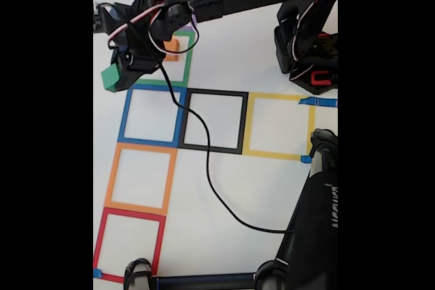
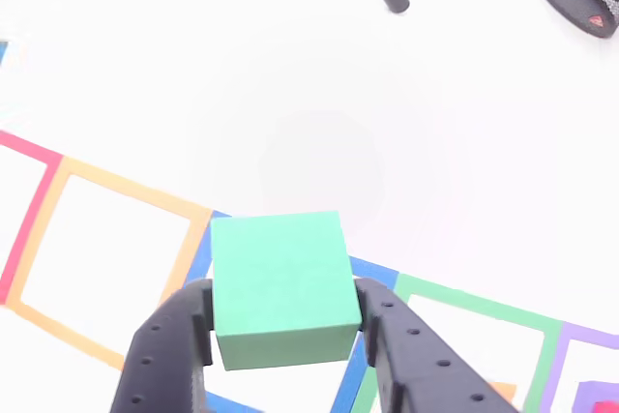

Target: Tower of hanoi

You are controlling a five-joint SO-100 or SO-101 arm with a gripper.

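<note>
the black two-finger gripper [image 2: 280,326] is clamping the solid green block [image 2: 280,287] (orange block [image 1: 171,46] seemingly waiting in green tape square [image 1: 187,66]); most moves are remaining.

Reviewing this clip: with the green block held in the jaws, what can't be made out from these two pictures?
- Small solid orange block: fixed view, partly hidden behind the black arm and its wires.
- Purple and red shapes: other view, cut by the bottom-right corner; blocks or tape, cannot tell.
- Solid green block: other view, its underside faces away, so height above the table is unclear.
</note>
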